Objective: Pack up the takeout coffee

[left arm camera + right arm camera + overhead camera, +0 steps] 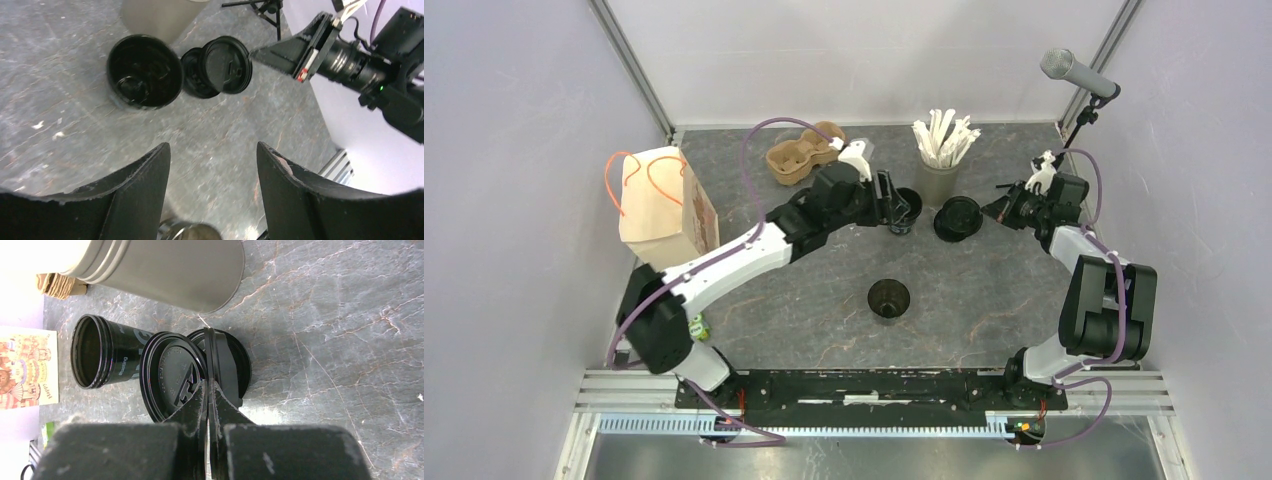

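Note:
An open black cup (pixel 910 204) without a lid stands at the back middle; it also shows in the left wrist view (pixel 145 71) and the right wrist view (pixel 100 357). My left gripper (pixel 892 214) is open and empty, just short of this cup, which lies ahead of the fingers (pixel 145 185). Two black lids (pixel 957 218) lie to the cup's right, one tilted up (pixel 227 60) over the other (pixel 196 75). My right gripper (pixel 207 390) is shut on the tilted lid's rim (pixel 172 372). A second open black cup (pixel 889 298) stands nearer the front.
A grey cup of white sticks (pixel 940 170) stands just behind the lids. The brown pulp carrier (pixel 802 152) is at the back, left of centre. A paper bag (pixel 664 200) stands at the left. A microphone on a stand (pixel 1079 72) is at the back right.

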